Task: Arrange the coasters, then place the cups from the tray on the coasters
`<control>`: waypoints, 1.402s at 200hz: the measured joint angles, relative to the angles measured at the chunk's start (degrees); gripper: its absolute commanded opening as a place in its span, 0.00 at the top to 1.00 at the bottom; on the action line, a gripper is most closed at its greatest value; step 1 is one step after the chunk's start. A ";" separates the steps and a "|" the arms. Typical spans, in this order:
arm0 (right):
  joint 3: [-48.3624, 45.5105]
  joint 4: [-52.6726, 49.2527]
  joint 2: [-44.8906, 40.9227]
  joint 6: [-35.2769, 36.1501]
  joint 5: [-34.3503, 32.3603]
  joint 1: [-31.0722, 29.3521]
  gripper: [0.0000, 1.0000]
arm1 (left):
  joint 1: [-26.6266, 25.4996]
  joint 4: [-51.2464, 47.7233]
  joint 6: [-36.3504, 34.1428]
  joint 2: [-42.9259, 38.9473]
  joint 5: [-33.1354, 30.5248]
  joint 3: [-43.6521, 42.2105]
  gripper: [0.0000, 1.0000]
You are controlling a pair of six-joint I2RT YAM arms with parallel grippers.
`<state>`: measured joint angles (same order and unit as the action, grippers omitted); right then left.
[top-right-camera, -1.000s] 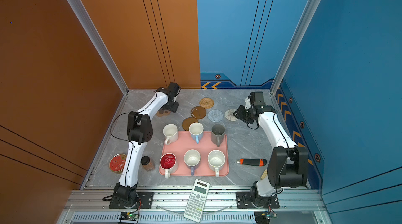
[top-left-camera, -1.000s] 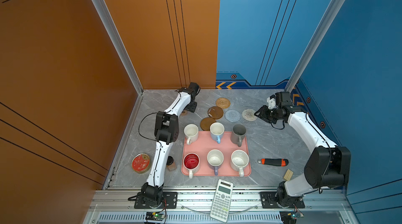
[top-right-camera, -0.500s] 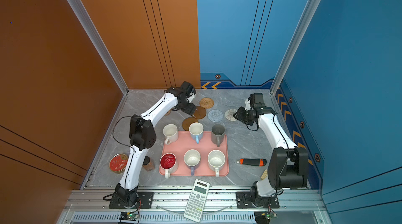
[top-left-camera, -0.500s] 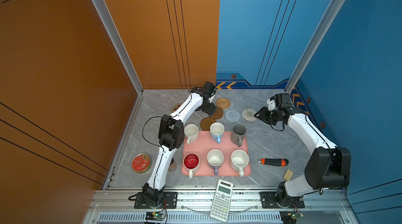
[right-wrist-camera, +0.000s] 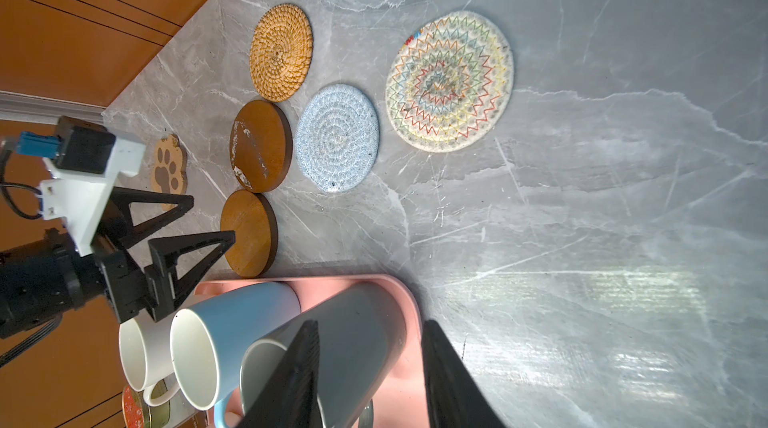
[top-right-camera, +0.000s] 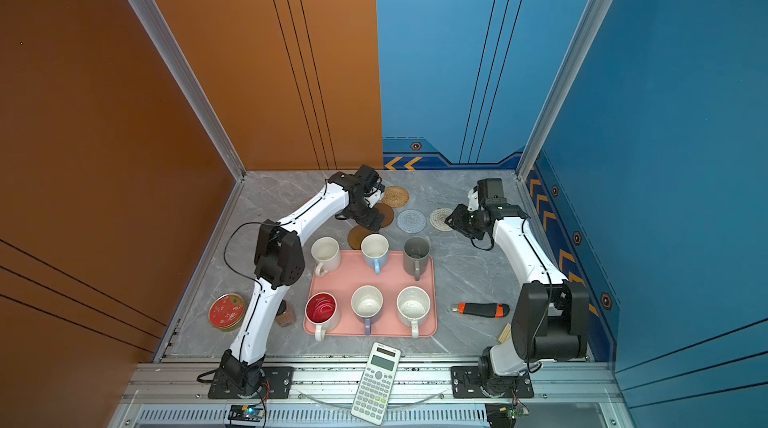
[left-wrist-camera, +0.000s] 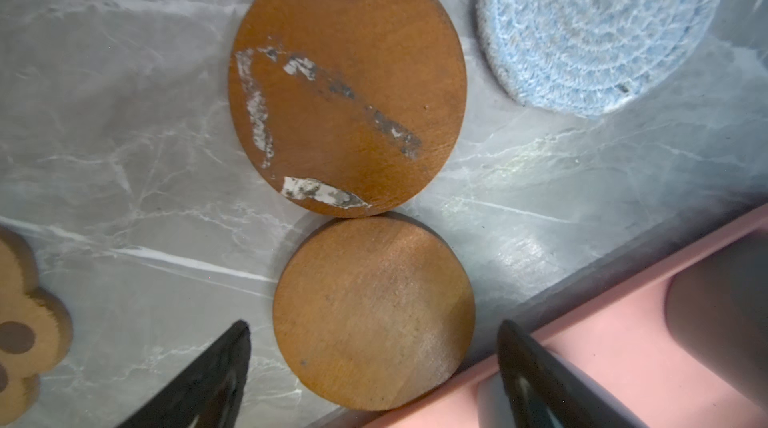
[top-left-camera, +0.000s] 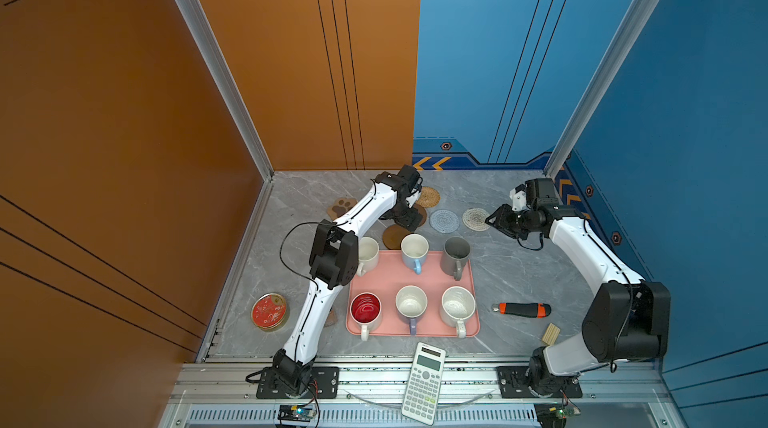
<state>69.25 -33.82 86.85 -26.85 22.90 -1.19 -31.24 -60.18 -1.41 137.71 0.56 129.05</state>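
Six cups [top-left-camera: 411,303] are seen on the pink tray [top-left-camera: 434,282]; six coasters [top-left-camera: 444,220] are laid behind it.
The tray is set in the middle of the table [top-left-camera: 523,276], with the cups stood in two rows of three. The left gripper [left-wrist-camera: 374,324] is held over the two brown discs [left-wrist-camera: 347,85], jaws spread wide, nothing gripped. The right gripper [right-wrist-camera: 370,324] is held beside the whitish coaster [top-left-camera: 476,219], jaws parted, nothing gripped. The brown discs are laid edge to edge, the nearer one just beside the tray.
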 measured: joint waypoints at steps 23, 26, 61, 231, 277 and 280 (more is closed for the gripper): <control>0.00 0.39 0.00 0.00 0.35 0.00 0.60 | -0.79 0.00 -0.04 0.46 -0.02 -0.50 0.05; 0.00 0.46 0.00 0.00 0.42 0.02 0.60 | -0.90 0.00 -0.07 0.57 -0.02 -0.55 0.05; -0.44 1.22 0.00 0.00 0.85 0.00 0.60 | -1.38 -0.04 0.42 1.09 -0.04 -0.81 0.03; -0.61 1.46 0.04 0.00 0.85 -0.04 0.60 | -1.29 0.13 0.96 4.68 -6.05 -0.79 0.07; -0.61 1.46 0.04 -0.02 0.85 -0.04 0.60 | -0.48 0.17 0.76 5.05 -8.24 -0.76 0.08; -0.61 1.46 0.04 -0.02 0.87 -0.04 0.60 | -0.37 0.17 0.76 5.05 -8.24 -0.74 0.08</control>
<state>68.64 -32.36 86.89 -26.87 23.77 -1.23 -31.62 -60.01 -0.64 142.76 -7.68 128.31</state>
